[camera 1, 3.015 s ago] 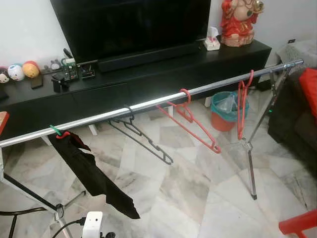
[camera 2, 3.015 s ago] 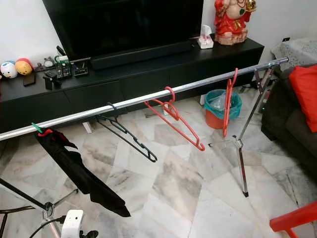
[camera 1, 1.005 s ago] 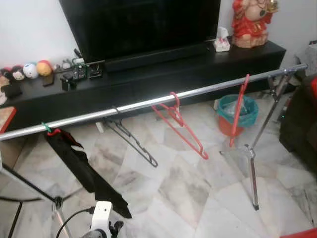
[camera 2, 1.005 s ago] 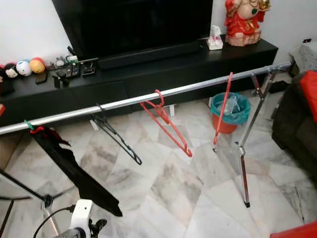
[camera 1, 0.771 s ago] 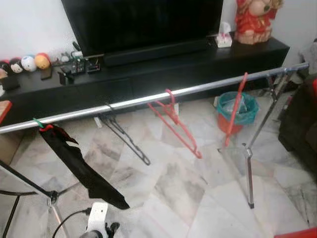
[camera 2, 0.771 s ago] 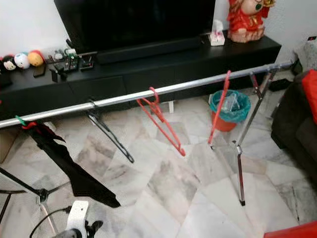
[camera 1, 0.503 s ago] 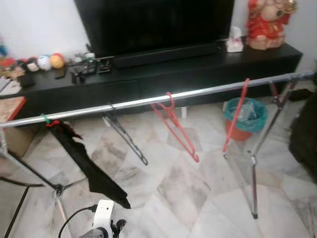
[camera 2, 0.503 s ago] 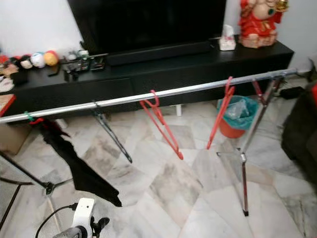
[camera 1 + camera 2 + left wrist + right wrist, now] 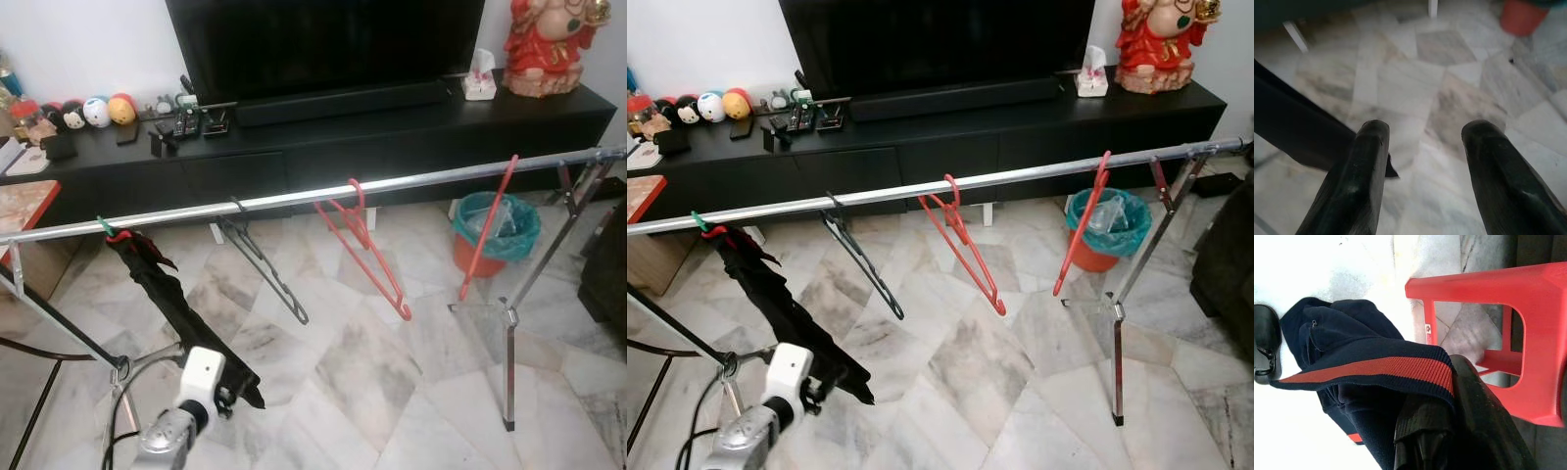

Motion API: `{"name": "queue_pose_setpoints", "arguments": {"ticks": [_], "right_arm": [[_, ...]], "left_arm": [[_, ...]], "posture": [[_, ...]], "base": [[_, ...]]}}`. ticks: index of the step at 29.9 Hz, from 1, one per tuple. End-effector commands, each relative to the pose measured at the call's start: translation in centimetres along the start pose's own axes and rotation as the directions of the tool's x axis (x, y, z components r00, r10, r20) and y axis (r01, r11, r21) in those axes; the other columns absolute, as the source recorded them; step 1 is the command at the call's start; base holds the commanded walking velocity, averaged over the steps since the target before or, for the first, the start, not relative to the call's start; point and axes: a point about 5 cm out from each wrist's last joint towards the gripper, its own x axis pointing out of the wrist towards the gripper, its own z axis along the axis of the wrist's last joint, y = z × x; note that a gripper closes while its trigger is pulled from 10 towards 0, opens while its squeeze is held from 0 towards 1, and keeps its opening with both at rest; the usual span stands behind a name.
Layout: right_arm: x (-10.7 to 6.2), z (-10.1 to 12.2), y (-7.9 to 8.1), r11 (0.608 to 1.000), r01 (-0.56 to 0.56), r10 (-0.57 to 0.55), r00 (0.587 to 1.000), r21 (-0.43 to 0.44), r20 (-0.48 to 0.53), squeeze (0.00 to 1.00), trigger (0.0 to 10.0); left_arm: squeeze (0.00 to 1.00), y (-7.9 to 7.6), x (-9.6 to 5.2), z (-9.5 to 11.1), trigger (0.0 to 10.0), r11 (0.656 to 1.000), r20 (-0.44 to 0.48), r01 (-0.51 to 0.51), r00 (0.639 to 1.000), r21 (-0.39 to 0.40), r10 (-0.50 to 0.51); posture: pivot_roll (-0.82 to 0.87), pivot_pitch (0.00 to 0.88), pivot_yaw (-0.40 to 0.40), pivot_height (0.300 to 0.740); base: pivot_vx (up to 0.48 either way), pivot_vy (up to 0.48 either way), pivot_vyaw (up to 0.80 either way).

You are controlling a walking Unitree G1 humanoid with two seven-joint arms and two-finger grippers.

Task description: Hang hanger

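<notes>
A big black TV point(image 9: 323, 44) filled the top centre, sitting on a long black cabinet point(image 9: 411, 132). Across the middle ran one chrome rail point(image 9: 294, 201), edge to edge, on folding legs.

Four things hung from that rail. At left, a black garment point(image 9: 176, 304) on a red-and-green hook, drooping toward the marble floor point(image 9: 392, 382). Next, one black hanger point(image 9: 265, 264), tilted. At centre, a red hanger point(image 9: 367, 245), also tilted. Toward the right, a second red hanger point(image 9: 487, 227), seen nearly edge-on. So that made two red, one black.

At lower left the left gripper point(image 9: 1422, 142) hung low over the floor, its two fingers point(image 9: 1359, 186) spread well apart with nothing between them, the garment's hem just beyond.

The right gripper point(image 9: 1444, 431) was clamped on a navy garment with a red stripe point(image 9: 1371, 377), which draped over its fingers. Beyond it stood one red plastic stool point(image 9: 1518, 333).

Just left of the rail's right leg sat one teal bin point(image 9: 495, 220) with an orange base, and a red figurine point(image 9: 549, 44) at upper right.
</notes>
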Motion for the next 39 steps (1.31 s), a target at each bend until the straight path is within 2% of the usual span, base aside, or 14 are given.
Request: {"name": "queue_pose_setpoints", "arguments": {"ticks": [1, 5, 9, 12, 15, 18, 19, 23, 25, 27, 28, 30, 37, 39], "right_arm": [[-0.1, 0.3, 0.6, 1.0, -0.018, 0.018, 1.0, -0.002, 0.012, 0.0, 10.0], [-0.2, 0.5, 0.9, 1.0, -0.026, 0.027, 0.999, -0.009, 0.018, 0.0, 10.0], [-0.2, 0.7, 1.2, 1.0, -0.031, 0.031, 0.999, -0.008, 0.025, 0.0, 10.0], [-0.2, 1.0, 1.3, 0.999, -0.033, 0.033, 0.999, 0.006, 0.041, 0.0, 10.0], [-0.2, 1.2, 1.3, 0.999, -0.036, 0.035, 0.998, 0.012, 0.044, 0.0, 10.0], [-0.3, 1.9, 1.6, 0.998, -0.04, 0.037, 0.996, 0.039, 0.076, 0.0, 10.0], [-0.3, 1.9, 1.6, 0.998, -0.04, 0.037, 0.996, 0.039, 0.076, 0.0, 10.0], [-0.4, 2.5, 1.9, 0.986, -0.052, 0.037, 0.994, 0.161, 0.098, 0.0, 10.0], [-0.6, 4.0, 1.8, 0.912, -0.081, 0.008, 0.984, 0.403, 0.179, 0.0, 10.0], [-0.9, 5.3, 1.4, 0.824, -0.113, -0.047, 0.963, 0.556, 0.265, 0.0, 10.0], [-0.9, 5.3, 1.4, 0.824, -0.113, -0.047, 0.963, 0.556, 0.265, 0.0, 10.0], [-1.1, 5.9, 1.0, 0.768, -0.131, -0.09, 0.947, 0.627, 0.308, 0.0, 10.0], [-1.5, 6.3, 1.9, 0.755, -0.204, -0.055, 0.928, 0.624, 0.369, 0.0, 10.0], [-1.6, 6.2, 2.2, 0.759, -0.214, -0.041, 0.927, 0.615, 0.373, 0.0, 10.0]], "left_arm": [[0.0, 0.9, -1.3, 1.1, 10.0, 1.0, 0.07, 0.003, 0.998, 0.023, -0.005], [0.0, 0.4, -2.7, 2.6, 10.0, 0.997, 0.122, 0.058, 0.99, 0.052, -0.064], [0.0, 0.0, -3.2, 3.7, 10.0, 0.99, 0.145, 0.097, 0.983, 0.099, -0.111], [0.0, 0.6, -3.0, 6.8, 10.0, 0.992, 0.247, 0.028, 0.967, 0.121, -0.058], [0.0, 0.6, -2.8, 8.1, 10.0, 0.993, 0.287, -0.005, 0.957, 0.12, -0.03], [0.0, 0.4, -2.3, 10.9, 10.0, 0.991, 0.396, -0.075, 0.918, 0.115, 0.024], [0.0, 0.4, -2.3, 10.9, 10.0, 0.991, 0.396, -0.075, 0.918, 0.115, 0.024], [0.0, -0.1, -2.3, 12.4, 10.0, 0.991, 0.453, -0.105, 0.89, 0.082, 0.057], [0.0, -0.1, -1.9, 12.2, 10.0, 0.991, 0.451, -0.129, 0.887, 0.038, 0.099], [0.0, 0.0, -1.3, 11.4, 10.0, 0.987, 0.426, -0.162, 0.894, 0.017, 0.14], [0.0, 0.0, -1.3, 11.4, 10.0, 0.987, 0.426, -0.162, 0.894, 0.017, 0.14], [0.0, 0.1, -0.7, 11.0, 10.0, 0.983, 0.414, -0.179, 0.893, -0.035, 0.177], [0.0, -0.1, -0.8, 11.0, 10.0, 0.989, 0.408, -0.148, 0.902, -0.021, 0.144], [0.0, 0.6, -1.2, 10.7, 10.0, 0.987, 0.401, -0.16, 0.904, -0.004, 0.148]], "posture": [[-0.09, 0.0, 0.11, 0.74], [-0.08, 0.0, 0.11, 0.74], [-0.08, 0.0, 0.113, 0.74], [-0.08, 0.0, 0.112, 0.74], [-0.08, 0.0, 0.11, 0.74], [-0.08, 0.0, 0.108, 0.74], [-0.08, 0.0, 0.108, 0.74], [-0.07, 0.0, 0.102, 0.74], [-0.07, 0.0, 0.096, 0.74], [-0.06, 0.0, 0.091, 0.74], [-0.06, 0.0, 0.091, 0.74], [-0.07, 0.0, 0.086, 0.74], [-0.08, 0.0, 0.083, 0.74], [-0.07, 0.0, 0.081, 0.74]], "base": [[0.0, 0.0, 0.0], [0.0, 0.0, 0.0], [0.0, 0.0, 0.0], [0.0, 0.0, 0.0], [0.0, 0.0, 0.0], [0.0, 0.0, 0.0], [0.0, 0.0, 0.0], [0.0, 0.0, 0.0], [0.0, 0.0, 0.0], [0.0, 0.0, 0.0], [0.0, 0.0, 0.0], [0.0, 0.0, 0.0], [0.0, 0.0, 0.0], [0.0, 0.0, 0.0]]}}
